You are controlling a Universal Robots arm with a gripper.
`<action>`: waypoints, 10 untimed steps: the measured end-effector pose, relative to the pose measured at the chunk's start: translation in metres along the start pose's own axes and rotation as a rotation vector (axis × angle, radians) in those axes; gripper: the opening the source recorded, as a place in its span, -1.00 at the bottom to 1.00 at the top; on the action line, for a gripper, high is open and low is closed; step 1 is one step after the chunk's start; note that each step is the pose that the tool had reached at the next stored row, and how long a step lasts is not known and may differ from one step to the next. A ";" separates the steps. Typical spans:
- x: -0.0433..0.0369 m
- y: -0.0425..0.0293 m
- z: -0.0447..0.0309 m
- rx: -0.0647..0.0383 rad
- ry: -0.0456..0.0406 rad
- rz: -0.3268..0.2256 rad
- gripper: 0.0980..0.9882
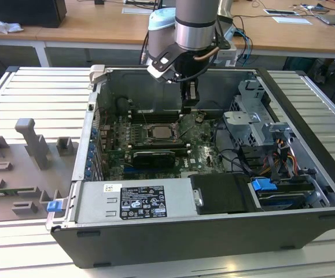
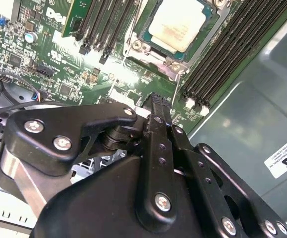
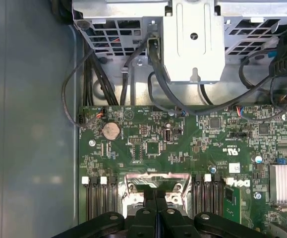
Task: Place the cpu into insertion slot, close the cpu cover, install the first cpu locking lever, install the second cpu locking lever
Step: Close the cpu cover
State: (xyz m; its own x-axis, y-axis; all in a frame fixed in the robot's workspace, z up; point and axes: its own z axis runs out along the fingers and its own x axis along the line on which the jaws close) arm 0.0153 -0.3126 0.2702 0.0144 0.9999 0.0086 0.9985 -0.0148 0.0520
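I see the cpu point(image 2: 179, 22) sitting in the insertion slot point(image 2: 144, 35) on the green motherboard point(image 3: 183, 144), silver top up. The cpu cover point(image 2: 217, 22) looks flat around it. My hand point(image 1: 189, 109) hangs inside the computer case point(image 1: 306, 174), near the slot, on the exterior view's right of it. In both wrist views its fingers point(image 3: 147, 215) are pressed together with nothing between them. A thin metal lever point(image 2: 176, 87) runs from the slot toward the fingertips.
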 end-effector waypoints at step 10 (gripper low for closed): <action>0.0001 0.0102 0.0005 0.001 0.0000 0.000 -0.98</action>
State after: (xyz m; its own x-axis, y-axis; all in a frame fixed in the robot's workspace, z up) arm 0.0255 -0.3126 0.2703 0.0144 0.9999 0.0086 0.9986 -0.0148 0.0513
